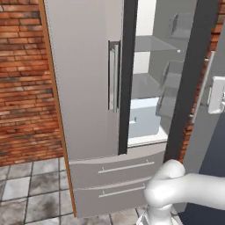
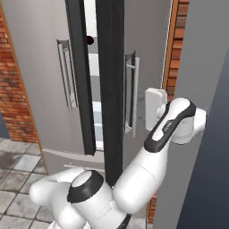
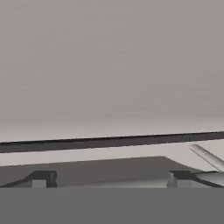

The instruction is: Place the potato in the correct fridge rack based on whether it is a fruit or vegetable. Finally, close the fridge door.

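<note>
The fridge's left door (image 1: 83,79) is shut. Its right fridge door (image 2: 147,44) stands part-way open, its dark edge (image 1: 189,79) turned toward me. Through the gap I see the upper fridge rack (image 1: 154,44), a translucent grey pane, with a lower shelf (image 1: 145,85) and a white drawer box (image 1: 143,116) under it. A small near-black item (image 2: 90,40) sits inside. The potato is hidden. My gripper (image 3: 112,179) is open, tips wide apart and empty, close to the right door's outer face beside its handle (image 2: 133,94). The white hand (image 2: 154,109) is just short of that face.
Two low drawer fronts (image 1: 118,169) with horizontal handles run under the doors. A brick wall (image 1: 22,88) stands left of the fridge over a grey tiled floor (image 1: 30,193). A tall grey panel (image 2: 201,134) rises close on the right behind my arm.
</note>
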